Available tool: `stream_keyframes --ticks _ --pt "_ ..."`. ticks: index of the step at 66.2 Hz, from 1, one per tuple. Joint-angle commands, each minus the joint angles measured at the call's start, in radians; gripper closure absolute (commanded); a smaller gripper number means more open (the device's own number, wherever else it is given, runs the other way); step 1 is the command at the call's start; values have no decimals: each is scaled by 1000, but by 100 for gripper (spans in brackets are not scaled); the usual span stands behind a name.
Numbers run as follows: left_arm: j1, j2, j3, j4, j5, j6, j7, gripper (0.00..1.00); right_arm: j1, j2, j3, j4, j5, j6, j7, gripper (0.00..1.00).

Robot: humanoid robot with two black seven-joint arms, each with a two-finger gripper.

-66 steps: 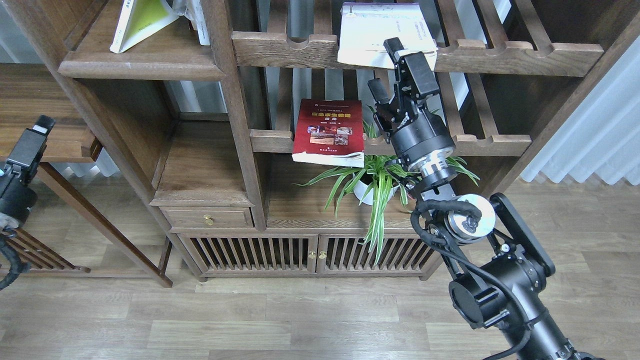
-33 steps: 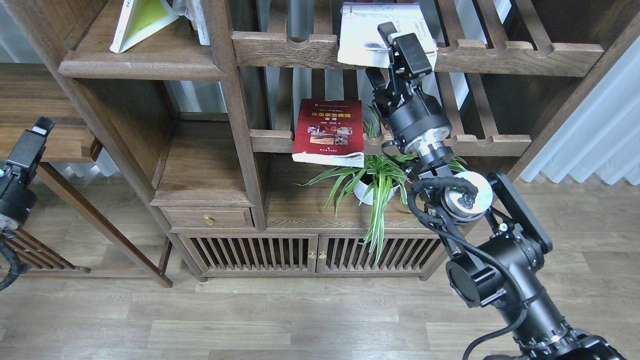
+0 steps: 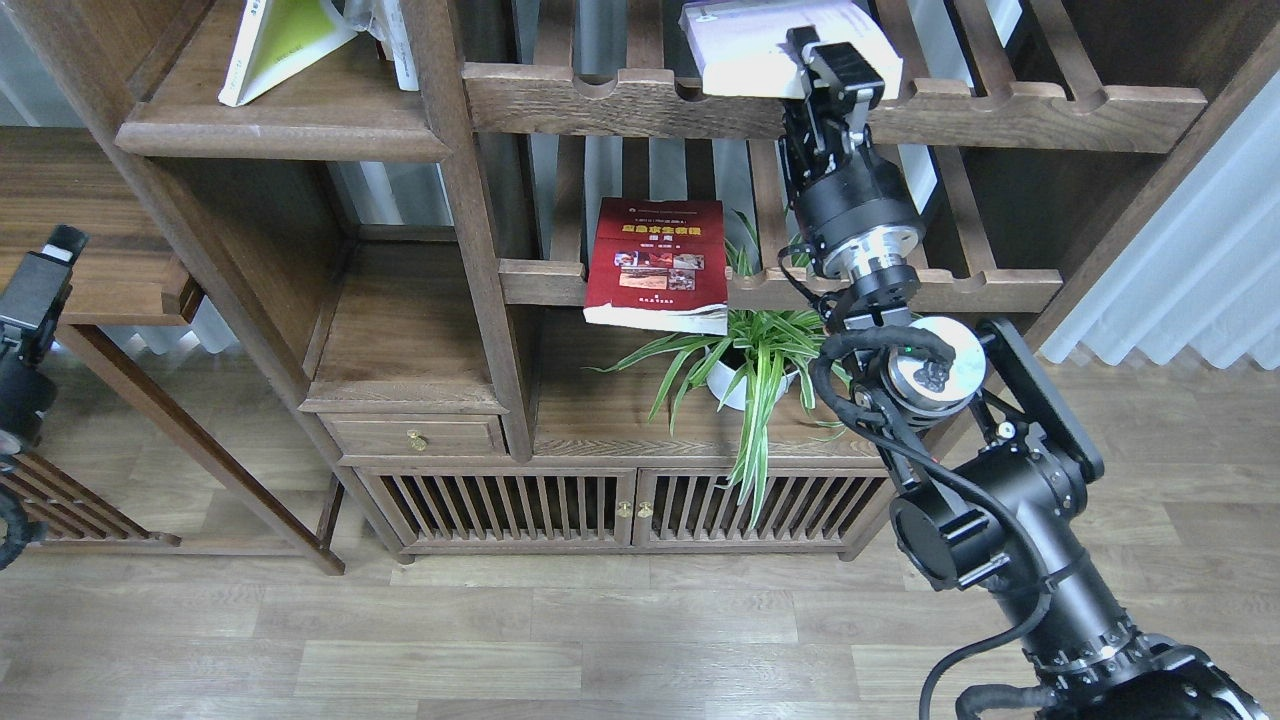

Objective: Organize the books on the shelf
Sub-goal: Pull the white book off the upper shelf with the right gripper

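Observation:
The white-lavender book [image 3: 745,45] lies on the upper slatted rack, its front edge raised above the rail. My right gripper [image 3: 822,62] reaches up from below and is shut on that book's front right edge. The dark red book [image 3: 660,262] lies flat on the middle slatted rack and overhangs its front rail. The lime-yellow and white book [image 3: 285,40] leans on the solid dark-brown plank shelf [image 3: 280,135] at the upper left. My left gripper [image 3: 40,285] hangs at the far left edge, away from the bookcase, dark and seen side-on.
A potted spider plant [image 3: 750,365] stands on the cabinet top under the red book, close to my right forearm. A thick wooden post [image 3: 470,230] separates the plank shelves from the racks. A low table [image 3: 90,250] stands at the left.
My right gripper rose to the white-lavender book and closed on its front edge; the book's edge lifted off the rail. The left gripper drifted slightly left.

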State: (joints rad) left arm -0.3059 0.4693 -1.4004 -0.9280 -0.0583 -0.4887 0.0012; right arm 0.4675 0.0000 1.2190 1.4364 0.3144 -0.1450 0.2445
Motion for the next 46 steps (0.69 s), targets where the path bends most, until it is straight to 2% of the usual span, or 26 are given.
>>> stream_keyframes --ticks 1,8,12,25,29,46 --pt "20 3 -19 0 0 0 0 0 -1 0 -10 -10 2 11 -1 95" --pt "31 3 -25 0 0 0 0 0 -7 0 -1 18 8 45 3 94" --pt "34 3 -26 1 0 0 -1 0 -30 0 16 85 9 82 4 95" --pt "36 2 -20 17 0 0 -1 0 -156 0 138 272 14 88 12 95" --pt "36 0 -20 21 0 0 -1 0 -196 0 174 286 14 105 12 95" --pt "34 2 -22 41 0 0 -1 0 -434 0 208 286 15 292 7 95"
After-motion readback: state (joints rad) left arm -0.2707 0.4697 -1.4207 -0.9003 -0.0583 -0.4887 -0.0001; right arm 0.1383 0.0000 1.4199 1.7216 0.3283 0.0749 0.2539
